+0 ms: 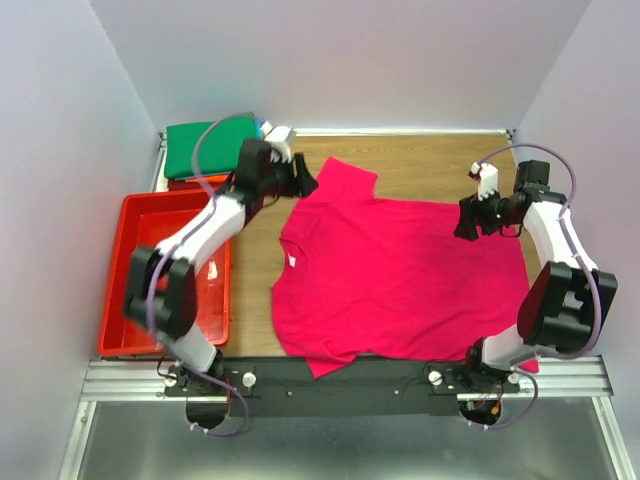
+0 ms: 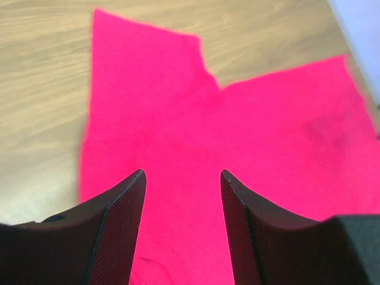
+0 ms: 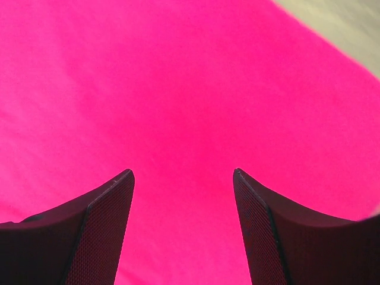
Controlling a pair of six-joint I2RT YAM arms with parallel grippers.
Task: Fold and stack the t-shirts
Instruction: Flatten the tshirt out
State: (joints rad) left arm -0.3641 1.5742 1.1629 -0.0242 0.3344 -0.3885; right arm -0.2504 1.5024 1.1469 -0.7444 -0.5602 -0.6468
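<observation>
A magenta-pink t-shirt [image 1: 390, 275] lies spread flat on the wooden table, neck to the left, one sleeve pointing to the back left. My left gripper [image 1: 305, 180] is open and empty, well above the table near that back-left sleeve [image 2: 148, 89]. My right gripper [image 1: 467, 222] is open and empty, above the shirt's back right part [image 3: 178, 107]. A folded green t-shirt [image 1: 205, 148] lies on a stack at the back left; a blue edge shows beside it.
A red plastic tray [image 1: 135, 275] stands at the left of the table. Bare wooden tabletop [image 1: 430, 160] lies behind the shirt. Grey walls close in the left, back and right sides.
</observation>
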